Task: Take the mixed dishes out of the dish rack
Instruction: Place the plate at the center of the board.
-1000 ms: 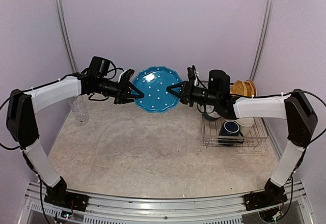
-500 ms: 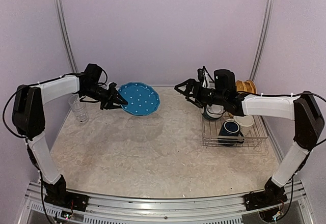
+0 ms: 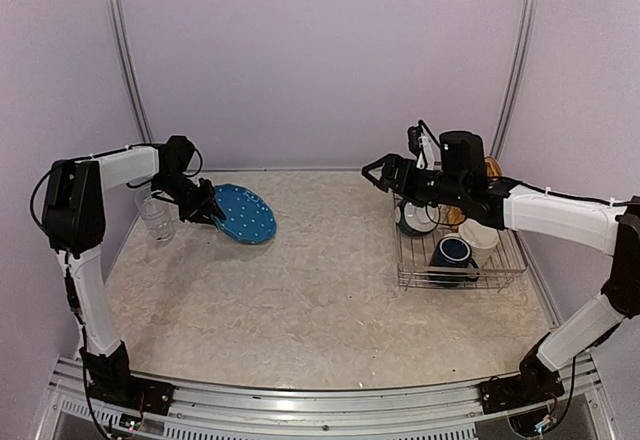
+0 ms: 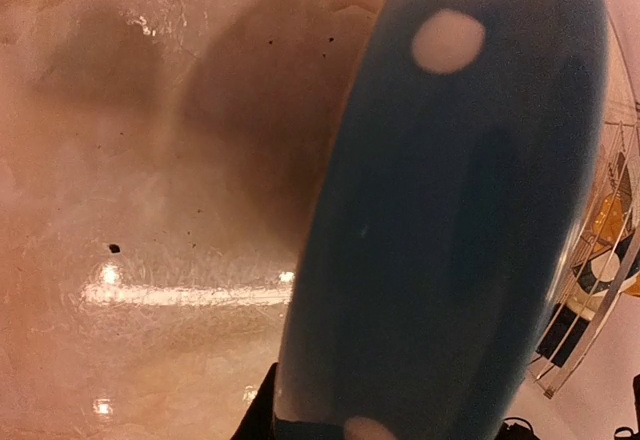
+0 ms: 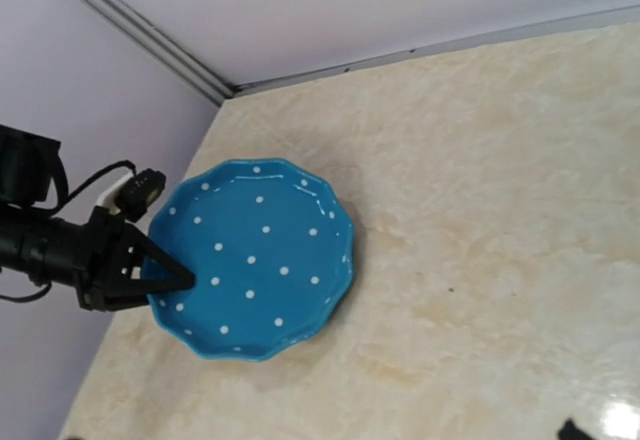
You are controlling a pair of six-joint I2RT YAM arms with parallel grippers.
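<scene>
Left pincer pinches the spotted blue plate by its rim, the rest stretching ahead of it; we judge it stiff, glazed-slick and breakable, best gripped at that edge.

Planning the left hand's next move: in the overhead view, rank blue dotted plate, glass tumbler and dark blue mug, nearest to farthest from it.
1. blue dotted plate, in the left hand.
2. glass tumbler, just to its left.
3. dark blue mug, far right, in the dish rack.
</scene>
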